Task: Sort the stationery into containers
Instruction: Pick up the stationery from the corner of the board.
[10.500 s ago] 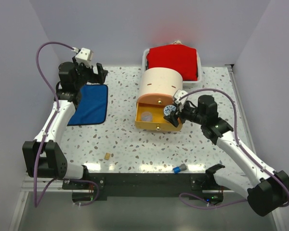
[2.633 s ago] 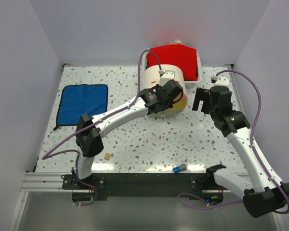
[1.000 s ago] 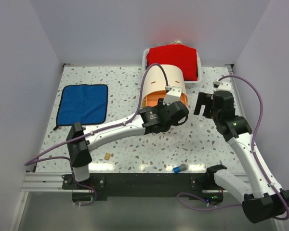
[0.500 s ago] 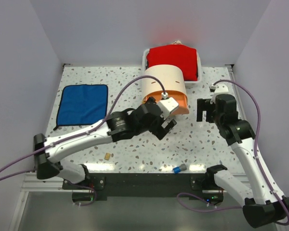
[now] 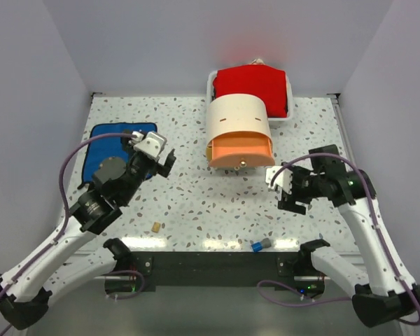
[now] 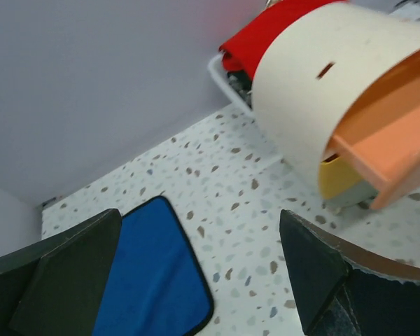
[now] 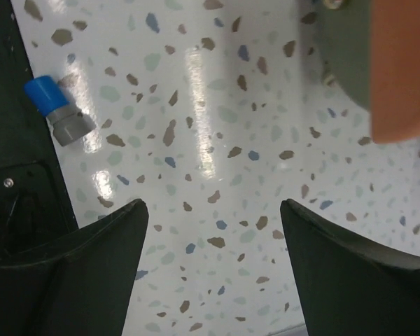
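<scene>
The cream half-cylinder unit (image 5: 236,119) stands at the back centre, with an orange drawer (image 5: 241,148) jutting out at its front. In the left wrist view the orange drawer (image 6: 395,150) sits above a yellow one (image 6: 338,183). A tan eraser block (image 5: 156,226) and a blue-grey cap piece (image 5: 260,245) lie near the front edge. My left gripper (image 5: 161,159) is open and empty over the left of the table, beside the blue cloth; its gap shows in the left wrist view (image 6: 199,280). My right gripper (image 5: 288,192) is open and empty, above bare table; the cap piece (image 7: 59,112) lies ahead of its left finger (image 7: 77,273).
A blue cloth (image 5: 115,152) lies at the left, partly under my left arm. A white tray (image 5: 211,80) with red cloth stands behind the unit. The black base bar (image 5: 196,262) runs along the near edge and shows in the right wrist view (image 7: 14,175).
My left arm has drawn back from the drawer unit to the left, over the blue cloth's edge. My right gripper has swung down and nearer, towards the front of the table.
</scene>
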